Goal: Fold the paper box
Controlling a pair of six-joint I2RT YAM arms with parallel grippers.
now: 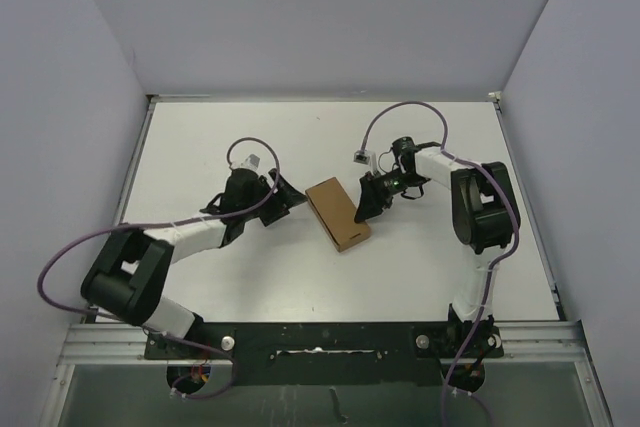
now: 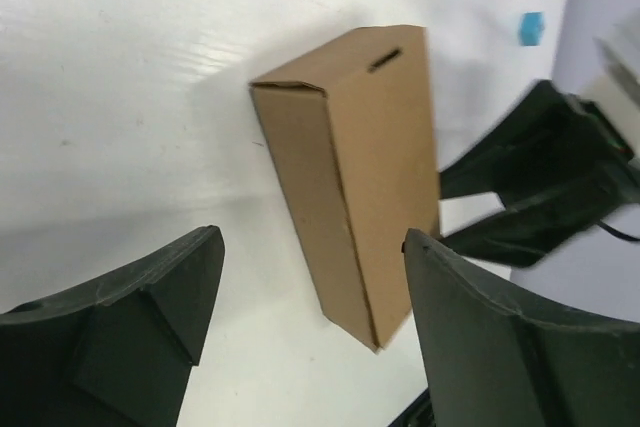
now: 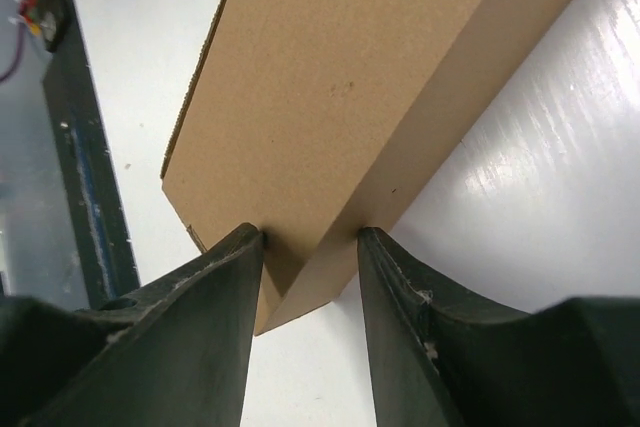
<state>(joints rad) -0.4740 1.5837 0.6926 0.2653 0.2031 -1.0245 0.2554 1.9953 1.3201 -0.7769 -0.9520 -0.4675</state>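
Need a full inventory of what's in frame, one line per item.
paper box: one, brown, closed carton lying flat mid-table between the grippers
blue cube: one, tiny, on the table beyond the box in the left wrist view
table: one, white
enclosure walls: pale grey, around the table
cables: purple, one per arm
left gripper: black, open, clear of the box
right gripper: black, fingertips on the box's edge
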